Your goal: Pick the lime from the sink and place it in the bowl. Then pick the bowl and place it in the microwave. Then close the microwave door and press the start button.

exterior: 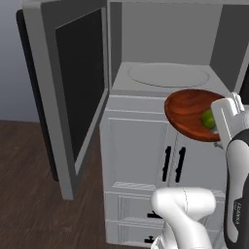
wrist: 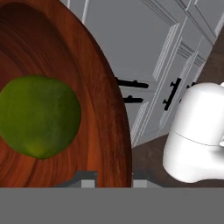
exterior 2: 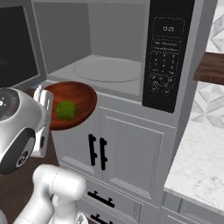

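My gripper (exterior: 219, 130) is shut on the near rim of the reddish-brown wooden bowl (exterior: 187, 114) and holds it in the air, in front of the open microwave (exterior: 165, 48) and just below its floor. The lime (exterior: 208, 119) lies inside the bowl by the gripped edge. From the right, the bowl (exterior 2: 78, 101) with the lime (exterior 2: 66, 110) hangs left of the cavity, with the gripper (exterior 2: 47, 109) at its left rim. The hand view has the lime (wrist: 39, 116) close up, the bowl (wrist: 109, 96) and the gripper (wrist: 114, 178) astride the rim. The microwave door (exterior: 73, 92) stands wide open to the left. The sink is out of view.
A white turntable (exterior 2: 107, 70) lies in the cavity. The black keypad panel (exterior 2: 166, 57) is on the microwave's right. White cabinet doors with black handles (exterior: 172, 163) are below. A marble counter (exterior 2: 201, 162) runs to the right. Dark wood floor (exterior: 29, 194) lies left.
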